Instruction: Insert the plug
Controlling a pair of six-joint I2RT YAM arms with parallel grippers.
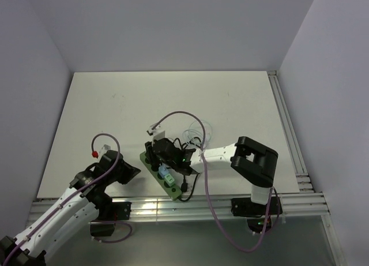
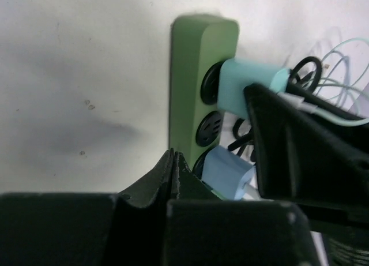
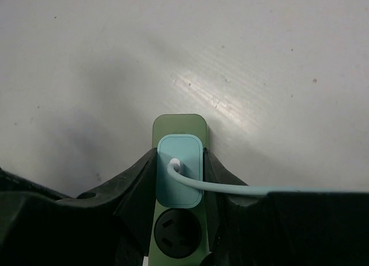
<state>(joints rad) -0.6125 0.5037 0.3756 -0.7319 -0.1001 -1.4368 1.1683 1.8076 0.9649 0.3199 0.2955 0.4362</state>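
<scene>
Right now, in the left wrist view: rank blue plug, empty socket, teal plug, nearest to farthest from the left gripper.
1. blue plug, just right of the left gripper.
2. empty socket, midway up the green power strip.
3. teal plug, near the strip's far end.

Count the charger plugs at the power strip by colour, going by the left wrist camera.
Teal plug: 1
Blue plug: 1
Total: 2, both at the green power strip
</scene>
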